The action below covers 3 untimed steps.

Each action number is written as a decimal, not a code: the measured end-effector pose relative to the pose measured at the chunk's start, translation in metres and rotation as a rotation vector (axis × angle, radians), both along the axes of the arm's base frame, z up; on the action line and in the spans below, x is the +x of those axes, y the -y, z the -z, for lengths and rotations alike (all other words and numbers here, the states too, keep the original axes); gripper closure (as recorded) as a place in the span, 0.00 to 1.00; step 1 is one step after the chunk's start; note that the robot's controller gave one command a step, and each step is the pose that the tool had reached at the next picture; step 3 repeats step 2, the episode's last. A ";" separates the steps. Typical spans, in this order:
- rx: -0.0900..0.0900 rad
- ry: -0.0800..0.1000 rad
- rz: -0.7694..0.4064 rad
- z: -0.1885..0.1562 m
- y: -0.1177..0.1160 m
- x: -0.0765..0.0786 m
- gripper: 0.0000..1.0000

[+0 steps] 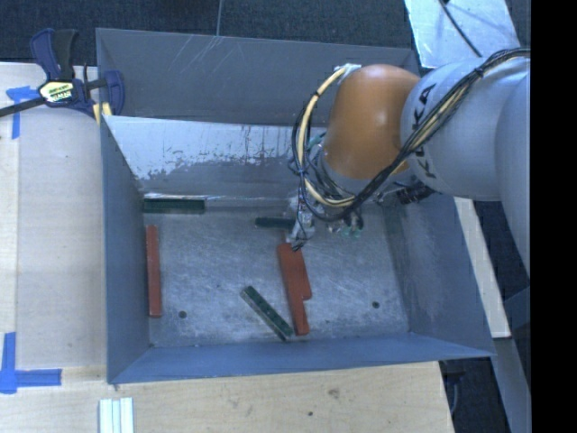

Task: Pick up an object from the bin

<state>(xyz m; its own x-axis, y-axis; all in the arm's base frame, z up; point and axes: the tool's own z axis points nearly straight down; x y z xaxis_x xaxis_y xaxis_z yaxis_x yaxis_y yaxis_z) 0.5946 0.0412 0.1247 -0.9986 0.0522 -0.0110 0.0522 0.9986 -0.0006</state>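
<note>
Tool (300, 230) low in bin (126, 242), tip at near end of orange-brown bar (295, 280). Tool opening: cannot tell; nothing seen held. Step, likely: closing in for grasp. Next: straddle bar, close, lift clear of dark green strip (266, 312) beyond.

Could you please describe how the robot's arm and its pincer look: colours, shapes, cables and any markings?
The arm is a thick, rounded, silver-grey tube with dark lettering on it. Its wrist wears a smooth, dome-shaped orange cover. Yellow and black cables loop around that cover and run back along the arm. The pincer below is small, grey and metallic.
</note>
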 end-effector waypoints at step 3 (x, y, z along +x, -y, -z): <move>0.000 0.002 -0.018 -0.109 0.050 0.000 1.00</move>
